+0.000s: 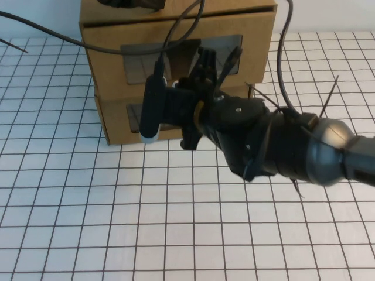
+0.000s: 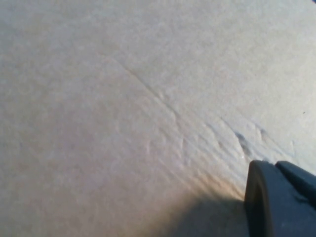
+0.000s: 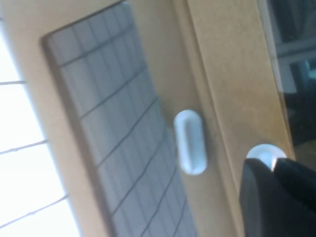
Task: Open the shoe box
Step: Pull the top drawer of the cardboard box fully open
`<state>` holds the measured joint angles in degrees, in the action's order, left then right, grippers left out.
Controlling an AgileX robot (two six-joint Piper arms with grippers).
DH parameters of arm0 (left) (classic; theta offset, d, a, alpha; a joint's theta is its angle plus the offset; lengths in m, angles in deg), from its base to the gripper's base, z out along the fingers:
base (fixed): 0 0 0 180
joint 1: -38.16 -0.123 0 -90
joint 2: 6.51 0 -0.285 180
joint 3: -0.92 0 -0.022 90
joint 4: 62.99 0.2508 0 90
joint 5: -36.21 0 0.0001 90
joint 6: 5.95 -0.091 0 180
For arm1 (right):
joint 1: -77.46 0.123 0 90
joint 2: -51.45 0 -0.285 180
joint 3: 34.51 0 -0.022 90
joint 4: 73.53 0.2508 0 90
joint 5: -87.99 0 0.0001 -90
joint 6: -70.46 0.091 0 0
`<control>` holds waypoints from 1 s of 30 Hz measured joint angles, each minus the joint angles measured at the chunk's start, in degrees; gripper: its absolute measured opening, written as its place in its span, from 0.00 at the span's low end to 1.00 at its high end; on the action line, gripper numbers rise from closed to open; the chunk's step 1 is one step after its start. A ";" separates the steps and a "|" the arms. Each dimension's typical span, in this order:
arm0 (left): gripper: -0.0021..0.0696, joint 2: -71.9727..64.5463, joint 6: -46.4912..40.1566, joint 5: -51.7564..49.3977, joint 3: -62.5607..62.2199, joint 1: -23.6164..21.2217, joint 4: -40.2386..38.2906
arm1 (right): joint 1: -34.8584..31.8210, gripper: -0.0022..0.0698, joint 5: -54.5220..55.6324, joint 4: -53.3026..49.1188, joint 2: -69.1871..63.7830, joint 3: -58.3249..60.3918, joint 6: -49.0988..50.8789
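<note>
Shoe box (image 1: 176, 29) sat far-centre on the grid table (image 1: 117, 205), windowed front facing the robot. Right gripper (image 1: 205, 61) was at that front, by the upper window; couldn't tell its grip state. Left gripper (image 2: 281, 197) was close against cardboard, state also unclear.

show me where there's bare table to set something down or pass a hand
Free: the white gridded table in front of the brown cardboard shoe box and to its left. Crowded: the box front, where the right gripper reaches in from the right; the left gripper is close against cardboard.
</note>
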<state>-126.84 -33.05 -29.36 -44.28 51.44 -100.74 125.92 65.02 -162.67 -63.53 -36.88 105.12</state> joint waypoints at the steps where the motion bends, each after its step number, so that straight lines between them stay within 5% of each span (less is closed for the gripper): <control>1: 0.03 -0.04 0.00 0.00 0.00 0.00 0.00 | 0.45 0.04 -0.33 0.29 0.70 0.89 0.00; 15: 0.03 -0.14 0.24 -0.20 0.00 0.00 -0.10 | 11.20 0.04 -4.28 6.17 15.30 16.97 -0.10; 30: 0.03 -0.14 0.24 -0.20 0.00 0.00 0.01 | 18.71 0.02 -9.49 18.29 21.22 20.22 -0.40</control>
<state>-126.98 -32.81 -29.56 -44.28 51.44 -100.73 144.63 55.52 -144.38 -42.30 -16.66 104.72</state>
